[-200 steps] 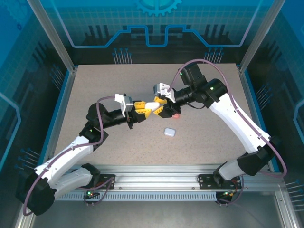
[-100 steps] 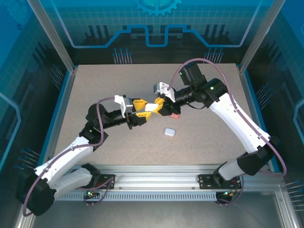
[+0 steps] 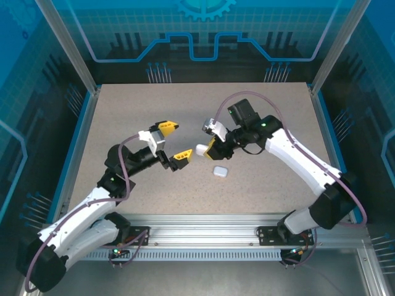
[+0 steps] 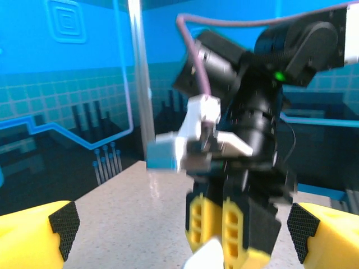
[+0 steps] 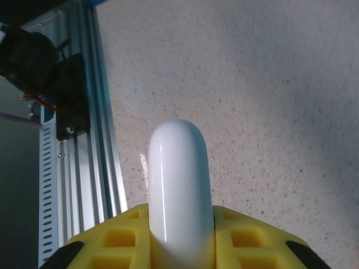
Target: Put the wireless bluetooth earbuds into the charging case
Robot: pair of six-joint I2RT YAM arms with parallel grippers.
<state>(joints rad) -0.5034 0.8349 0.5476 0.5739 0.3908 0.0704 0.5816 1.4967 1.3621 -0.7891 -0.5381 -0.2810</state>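
My right gripper (image 3: 207,148) is shut on a white, pebble-like charging case (image 3: 201,150) and holds it above the middle of the table. In the right wrist view the closed case (image 5: 178,179) sticks out between the yellow fingers (image 5: 118,238), its rounded end pointing at the tabletop. My left gripper (image 3: 174,142) stands wide open just left of the case, apart from it. The left wrist view looks between its own open pads (image 4: 63,227) at the right gripper (image 4: 233,227) and the case's tip (image 4: 206,256). The earbuds are out of view.
A second small white case (image 3: 220,171) lies on the speckled tabletop (image 3: 123,117) just below and right of the held one. The aluminium rail (image 3: 203,225) runs along the near edge, also seen as a rail (image 5: 73,168) in the right wrist view. Blue walls enclose the table.
The left gripper let go of the white case, opened wide and drew back to the left. The right gripper closed on the case and carried it slightly toward the near side.
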